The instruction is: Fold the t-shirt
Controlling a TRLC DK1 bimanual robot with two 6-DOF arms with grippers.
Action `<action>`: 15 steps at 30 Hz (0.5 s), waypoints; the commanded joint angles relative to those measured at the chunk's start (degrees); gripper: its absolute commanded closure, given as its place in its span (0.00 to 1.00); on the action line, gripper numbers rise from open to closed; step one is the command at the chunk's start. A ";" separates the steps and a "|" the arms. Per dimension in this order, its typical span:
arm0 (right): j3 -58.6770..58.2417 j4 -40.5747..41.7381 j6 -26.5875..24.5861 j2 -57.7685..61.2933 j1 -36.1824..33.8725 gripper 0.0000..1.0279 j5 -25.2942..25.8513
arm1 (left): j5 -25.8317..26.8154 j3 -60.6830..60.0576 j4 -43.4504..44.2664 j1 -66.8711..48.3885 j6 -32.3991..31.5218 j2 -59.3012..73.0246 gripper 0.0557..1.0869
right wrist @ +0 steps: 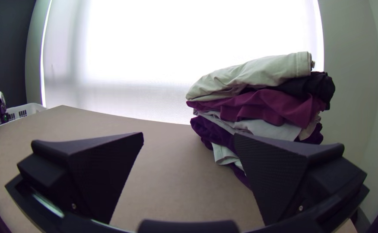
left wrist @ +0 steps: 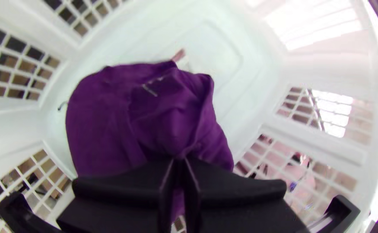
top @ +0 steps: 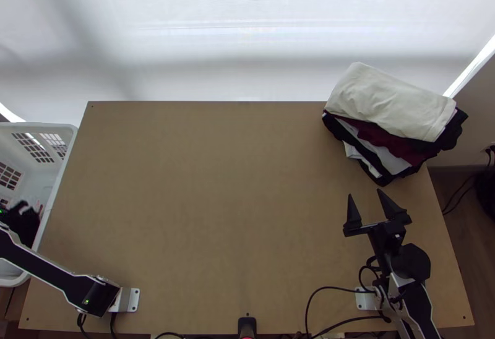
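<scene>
The light wooden surface (top: 216,203) is spreading across most of the top view. A white plastic basket (top: 62,164) with latticed openings is standing along its left side. A stack of clothes (top: 411,147) is occupying the far right corner, its layers lying unevenly and partly overhanging the edge; a folded cream garment (top: 383,101) is resting uppermost, with maroon, pale and dark purple layers showing beneath. The t-shirt, taken here as the purple garment (left wrist: 111,112) in the left wrist view, is held bunched in the left pincer, its creases converging near the fingertips. The right pincer (top: 364,193) is hanging open near the stack, its wide black fingers (right wrist: 284,172) standing well apart with nothing between them and pointing toward the far side. The left pincer (left wrist: 180,160) is reaching into the basket, its fingers closing together on a pinch of the purple cloth. A small pinkish item (left wrist: 179,55), too indistinct to identify, is lying beside the cloth's edge, and a short pale mark (left wrist: 150,89) is showing on the cloth itself.
</scene>
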 commanded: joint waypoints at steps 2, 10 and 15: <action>-0.38 -0.88 0.95 0.34 0.43 0.05 0.66 | 5.53 2.47 1.11 -3.27 -4.56 -12.12 0.96; -0.38 -0.88 0.95 0.34 0.43 0.05 0.66 | 12.21 2.29 0.68 -7.40 -11.59 -25.22 0.97; -0.38 -0.88 0.95 0.34 0.43 0.05 0.66 | 14.06 2.03 -1.35 -10.39 -13.52 -32.51 0.96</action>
